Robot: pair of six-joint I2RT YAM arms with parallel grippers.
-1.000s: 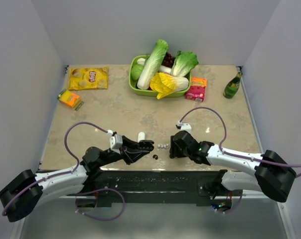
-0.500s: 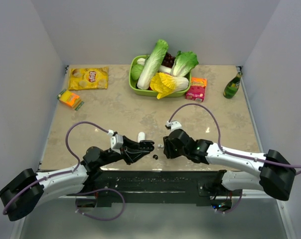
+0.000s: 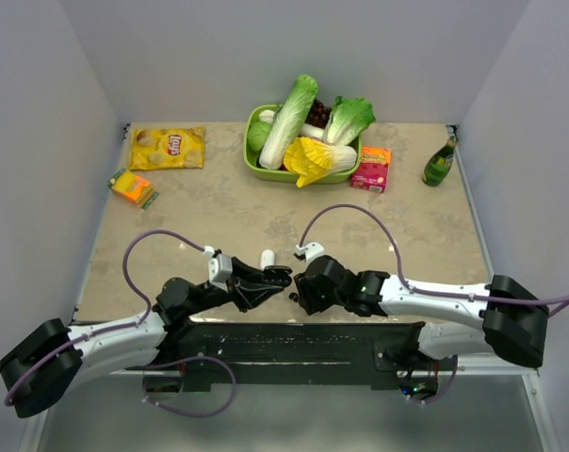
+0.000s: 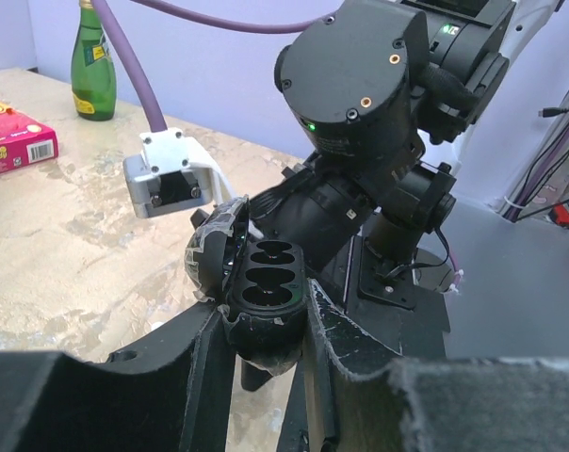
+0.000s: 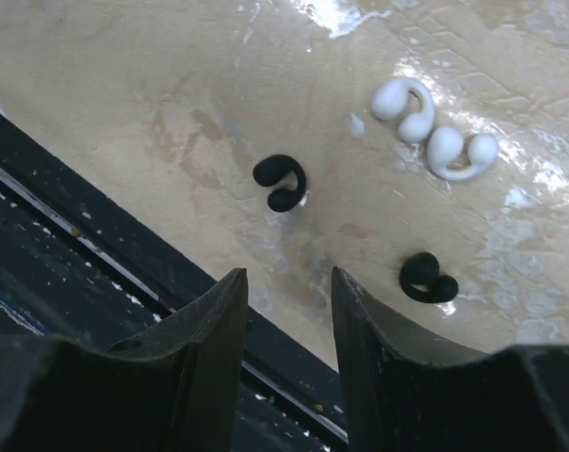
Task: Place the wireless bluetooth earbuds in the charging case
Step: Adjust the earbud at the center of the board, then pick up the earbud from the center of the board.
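While the left gripper point(image 4: 264, 306) is raised well above the near edge of the table point(image 3: 200, 217), its two fingers point(image 4: 327, 344) are clamped narrowly on a black charging case point(image 4: 266, 287). The case's lid hangs open to one side, and its two earbud-shaped hollows show.

Just beyond it, seen from overhead, a small white case point(image 3: 266, 256) stands upright on the table, apart from both grippers.

Close beside the held case on the right is the right gripper point(image 5: 289, 278), pointing down over the table's near edge. Its fingers stand moderately apart with nothing between them. On the table beneath, a black earbud point(image 5: 281, 183) lies just past the gap. A second black earbud point(image 5: 428, 279) lies off to one side. Two white earbuds point(image 5: 435, 137) lie farther out, touching each other.

Along the far side, from left to right, are:
- an orange packet point(image 3: 132, 186)
- a yellow chip bag point(image 3: 167, 148)
- a green basket point(image 3: 251, 155) of leafy vegetables
- a pink box point(image 3: 371, 168)
- a green bottle point(image 3: 439, 162)
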